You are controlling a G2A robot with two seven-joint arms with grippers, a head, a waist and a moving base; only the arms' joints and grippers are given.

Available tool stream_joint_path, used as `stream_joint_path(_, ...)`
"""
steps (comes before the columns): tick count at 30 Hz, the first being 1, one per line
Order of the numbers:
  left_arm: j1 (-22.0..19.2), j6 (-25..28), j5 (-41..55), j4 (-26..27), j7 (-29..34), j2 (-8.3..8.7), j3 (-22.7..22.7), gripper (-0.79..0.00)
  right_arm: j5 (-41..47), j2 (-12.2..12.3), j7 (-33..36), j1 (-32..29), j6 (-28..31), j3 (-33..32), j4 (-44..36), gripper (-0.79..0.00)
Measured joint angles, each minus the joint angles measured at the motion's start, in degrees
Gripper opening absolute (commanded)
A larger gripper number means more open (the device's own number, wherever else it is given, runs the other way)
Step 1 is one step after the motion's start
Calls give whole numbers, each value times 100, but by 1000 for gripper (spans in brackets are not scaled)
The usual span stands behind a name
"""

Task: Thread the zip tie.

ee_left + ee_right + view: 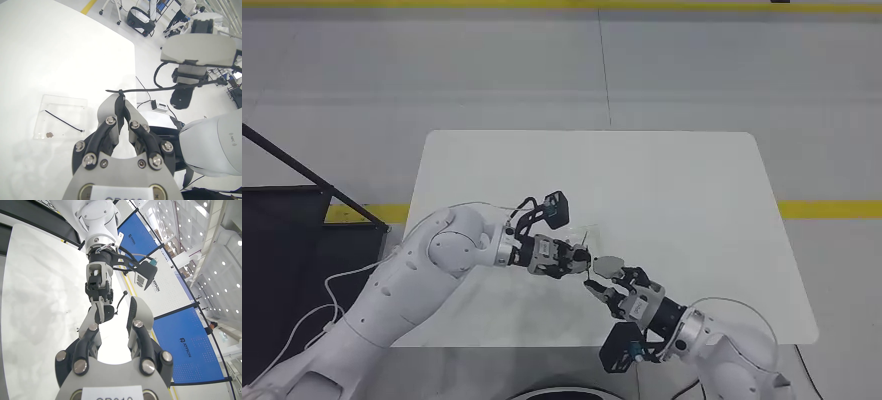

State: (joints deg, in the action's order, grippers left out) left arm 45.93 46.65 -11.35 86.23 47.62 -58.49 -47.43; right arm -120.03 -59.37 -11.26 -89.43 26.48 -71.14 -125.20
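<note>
Your left gripper (pixel 122 102) pinches the zip tie (pixel 151 89) at the top view's lower centre, strap reaching into the spread right gripper (pixel 113 306), yet no closed loop shows, so threading looks undone.

The zip tie (pixel 143 89) is thin, matt black plastic. The left gripper (pixel 121 99) has brushed grey metal jaws lined with ribbed black rubbery pads (pixel 118 113) and fixed by shiny metal screws (pixel 110 120). The worktop (pixel 56 56) is smooth, white and faintly glossy. A clear, glossy plastic tray (pixel 56 106) lies on it.
</note>
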Motion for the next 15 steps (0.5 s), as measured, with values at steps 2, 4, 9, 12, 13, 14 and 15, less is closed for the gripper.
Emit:
stream_joint_path(2, -2, 19, 6, -6, 6, 0, 4, -785, 48, -10, 89, 66, 33, 45, 20, -443)
stream_joint_path(4, -3, 34, 10, -6, 15, 1, 5, -785, 68, -16, 126, 106, 60, 76, 27, -449)
stream_joint_path(9, 3, 60, 18, 14, 43, 6, 7, -785, 211, -40, 272, 180, 8, 140, 75, -533)
stream_joint_path(12, 9, 61, 19, 24, 48, 9, 7, -785, 240, -49, 310, 230, 20, 182, 99, -539)
stream_joint_path(13, 11, 59, 19, 28, 51, 10, 6, -785, 246, -51, 320, 244, 26, 195, 106, -539)
stream_joint_path(14, 13, 59, 15, 32, 57, 12, 7, -785, 251, -54, 339, 261, 35, 212, 115, -542)
stream_joint_path(15, 15, 59, 14, 36, 59, 12, 8, -785, 257, -57, 358, 272, 36, 221, 121, -545)
